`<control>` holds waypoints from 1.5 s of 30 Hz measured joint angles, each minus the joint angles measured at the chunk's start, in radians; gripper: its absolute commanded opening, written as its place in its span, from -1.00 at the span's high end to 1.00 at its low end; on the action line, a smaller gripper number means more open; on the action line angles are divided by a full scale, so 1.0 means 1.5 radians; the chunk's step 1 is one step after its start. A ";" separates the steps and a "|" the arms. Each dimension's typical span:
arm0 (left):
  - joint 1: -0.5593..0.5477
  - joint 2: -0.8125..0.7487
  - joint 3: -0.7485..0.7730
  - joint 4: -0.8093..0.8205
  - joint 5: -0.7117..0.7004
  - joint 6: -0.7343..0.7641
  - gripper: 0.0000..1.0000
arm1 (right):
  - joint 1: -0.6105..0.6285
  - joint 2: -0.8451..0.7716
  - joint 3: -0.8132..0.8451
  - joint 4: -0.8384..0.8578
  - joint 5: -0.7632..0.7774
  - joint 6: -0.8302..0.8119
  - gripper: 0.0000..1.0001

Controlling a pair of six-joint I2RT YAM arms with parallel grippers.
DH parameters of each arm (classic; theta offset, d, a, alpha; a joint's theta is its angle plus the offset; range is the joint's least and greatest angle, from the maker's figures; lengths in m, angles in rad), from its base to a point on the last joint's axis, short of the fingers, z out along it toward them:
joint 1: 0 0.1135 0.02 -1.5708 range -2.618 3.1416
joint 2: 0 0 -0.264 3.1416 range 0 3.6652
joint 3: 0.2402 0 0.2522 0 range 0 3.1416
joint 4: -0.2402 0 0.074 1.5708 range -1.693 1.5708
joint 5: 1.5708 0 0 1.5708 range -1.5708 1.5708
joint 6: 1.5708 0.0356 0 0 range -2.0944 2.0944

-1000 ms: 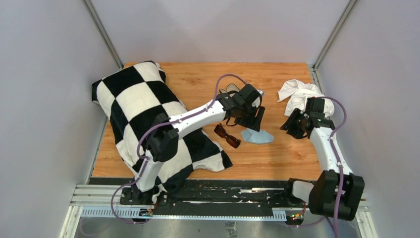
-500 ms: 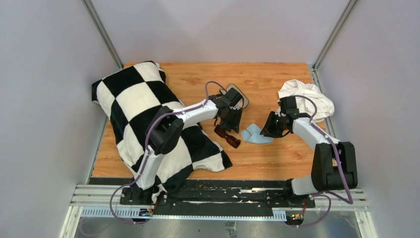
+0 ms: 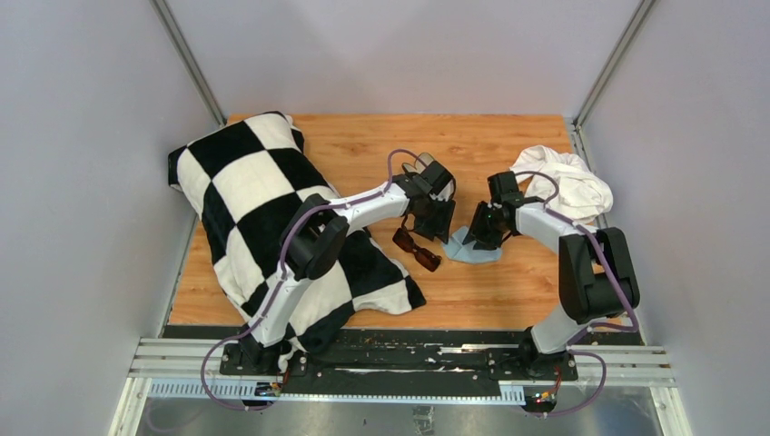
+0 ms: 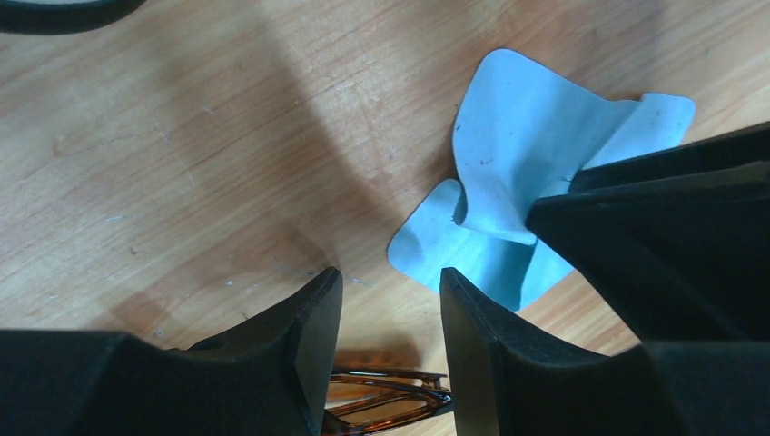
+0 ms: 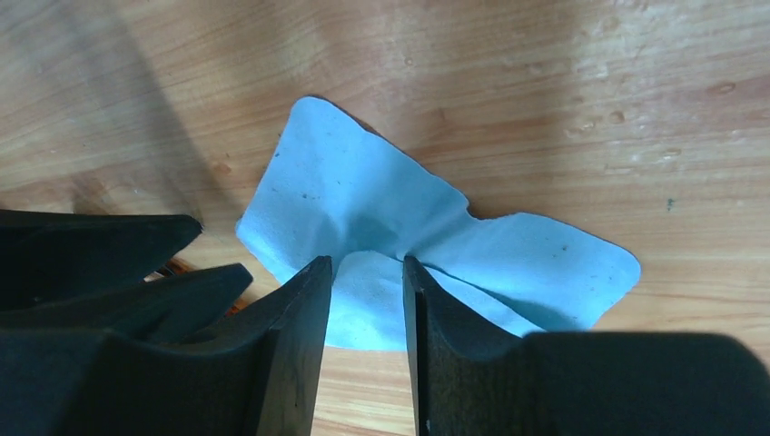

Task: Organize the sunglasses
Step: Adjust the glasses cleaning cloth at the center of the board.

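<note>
The task is at an early stage: the sunglasses [image 3: 417, 250] lie loose on the wooden table [image 3: 508, 291], just beside the corner of the checkered blanket [image 3: 263, 209]. They are not in the black case [image 4: 54, 14], which sits just beyond the left arm. The left gripper [image 4: 390, 291] hangs beside them with its fingers apart, so it holds nothing. The right gripper [image 5: 363, 268] is down on the blue cloth [image 5: 363, 200], its fingers partly apart astride a raised fold. That fold is not actually pinched. Picking up the sunglasses and putting them and the cloth away all appear to remain.
</note>
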 measured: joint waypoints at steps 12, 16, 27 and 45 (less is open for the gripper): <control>-0.003 0.017 0.002 0.013 0.052 -0.002 0.40 | 0.016 0.032 0.028 -0.003 0.056 0.019 0.69; -0.004 0.022 0.002 0.021 0.062 -0.004 0.61 | 0.016 0.028 0.023 -0.002 0.061 0.021 0.94; -0.004 0.028 0.001 0.028 0.071 -0.016 1.00 | 0.016 -0.058 -0.029 -0.003 0.069 0.021 1.00; -0.015 0.018 -0.038 0.076 0.118 -0.043 1.00 | 0.023 -0.355 -0.233 -0.006 0.058 -0.022 0.59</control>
